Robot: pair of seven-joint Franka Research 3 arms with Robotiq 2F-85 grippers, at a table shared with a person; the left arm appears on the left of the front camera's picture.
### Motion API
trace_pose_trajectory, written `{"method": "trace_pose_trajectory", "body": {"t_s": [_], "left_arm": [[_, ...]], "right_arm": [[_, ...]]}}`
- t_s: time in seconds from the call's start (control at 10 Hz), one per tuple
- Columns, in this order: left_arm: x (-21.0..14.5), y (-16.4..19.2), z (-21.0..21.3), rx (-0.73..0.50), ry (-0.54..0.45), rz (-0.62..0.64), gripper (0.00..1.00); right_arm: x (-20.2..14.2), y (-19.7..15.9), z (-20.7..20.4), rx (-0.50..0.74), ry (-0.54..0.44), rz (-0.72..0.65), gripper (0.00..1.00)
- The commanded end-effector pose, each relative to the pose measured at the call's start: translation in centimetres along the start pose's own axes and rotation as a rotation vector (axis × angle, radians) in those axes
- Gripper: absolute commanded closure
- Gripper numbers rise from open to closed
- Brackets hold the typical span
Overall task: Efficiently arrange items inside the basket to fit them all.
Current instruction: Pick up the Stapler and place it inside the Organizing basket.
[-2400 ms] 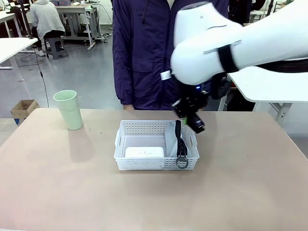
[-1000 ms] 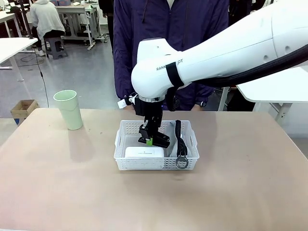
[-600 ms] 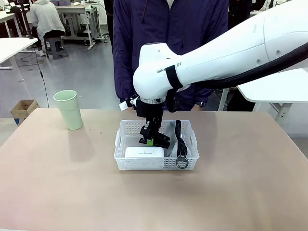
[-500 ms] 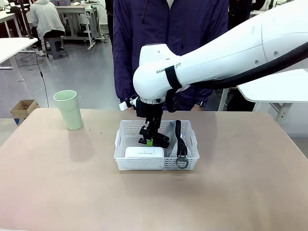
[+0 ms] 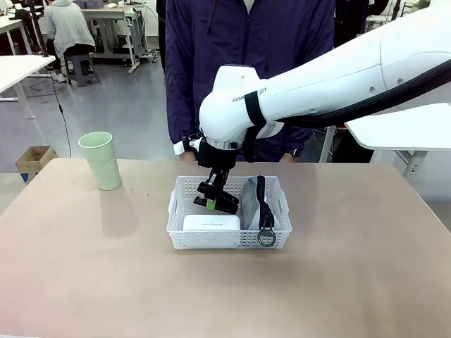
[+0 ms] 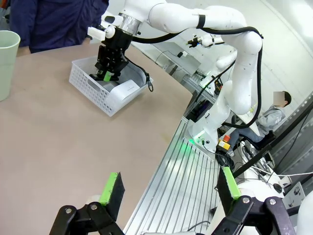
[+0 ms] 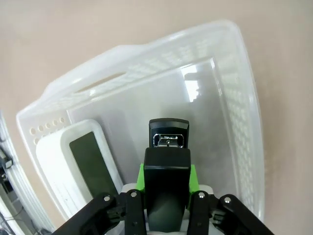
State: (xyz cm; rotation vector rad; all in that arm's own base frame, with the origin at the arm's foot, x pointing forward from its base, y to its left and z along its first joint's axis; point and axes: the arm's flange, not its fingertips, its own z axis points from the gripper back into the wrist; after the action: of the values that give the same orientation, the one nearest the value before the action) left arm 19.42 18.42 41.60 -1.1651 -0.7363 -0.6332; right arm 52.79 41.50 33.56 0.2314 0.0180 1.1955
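The white basket (image 5: 227,240) sits mid-table. Inside it, a white rounded box (image 5: 211,222) lies at the front left. The grey pouch (image 5: 251,200) stands on edge along the right side, its black strap and ring (image 5: 266,238) hanging over the front rim. My right gripper (image 5: 211,200) hangs over the basket's middle, shut on the black stapler (image 5: 227,205). The right wrist view has the stapler (image 7: 167,147) between the green pads, above the basket floor (image 7: 205,93) and beside the box (image 7: 83,166). The pale green cup (image 5: 101,160) stands far left. My left gripper (image 6: 170,188) is open, off the table edge.
A person in a dark jacket (image 5: 246,63) stands at the far side, directly behind the basket. Bare table surrounds the basket on all sides. In the left wrist view the table edge (image 6: 166,132) borders an aluminium frame.
The right gripper swung with the stapler from the basket's right side to its middle, then over the last second shifted slightly up and left. Cup, box and pouch stayed put.
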Motion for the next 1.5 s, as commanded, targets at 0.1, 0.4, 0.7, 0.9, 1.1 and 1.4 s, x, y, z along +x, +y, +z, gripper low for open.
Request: {"method": "trace_pose_trajectory", "body": {"t_s": [0.1, 0.4, 0.7, 0.9, 1.1, 1.4], "left_arm": [[0.2, -0.2, -0.2, -0.009, -0.023, -0.024, 0.00], [0.2, -0.2, -0.2, -0.009, -0.023, -0.024, 0.00], [0.2, -0.2, -0.2, -0.009, -0.023, -0.024, 0.00], [0.2, -0.2, -0.2, -0.009, -0.023, -0.024, 0.00], [0.2, -0.2, -0.2, -0.009, -0.023, -0.024, 0.00], [0.2, -0.2, -0.2, -0.009, -0.023, -0.024, 0.00]], "right_arm": [[-1.1, -0.8, -0.6, 0.035, -0.101, -0.003, 1.00], [-1.2, -1.5, -0.9, 0.024, -0.080, 0.000, 1.00], [-1.4, -1.5, -1.7, 0.000, -0.026, 0.016, 0.14], [-1.5, -1.4, -1.7, 0.000, -0.019, 0.022, 0.00], [-1.7, -1.3, -1.6, 0.024, -0.014, 0.027, 0.00], [-2.5, -0.6, -0.1, 0.045, -0.038, 0.042, 0.00]]}}
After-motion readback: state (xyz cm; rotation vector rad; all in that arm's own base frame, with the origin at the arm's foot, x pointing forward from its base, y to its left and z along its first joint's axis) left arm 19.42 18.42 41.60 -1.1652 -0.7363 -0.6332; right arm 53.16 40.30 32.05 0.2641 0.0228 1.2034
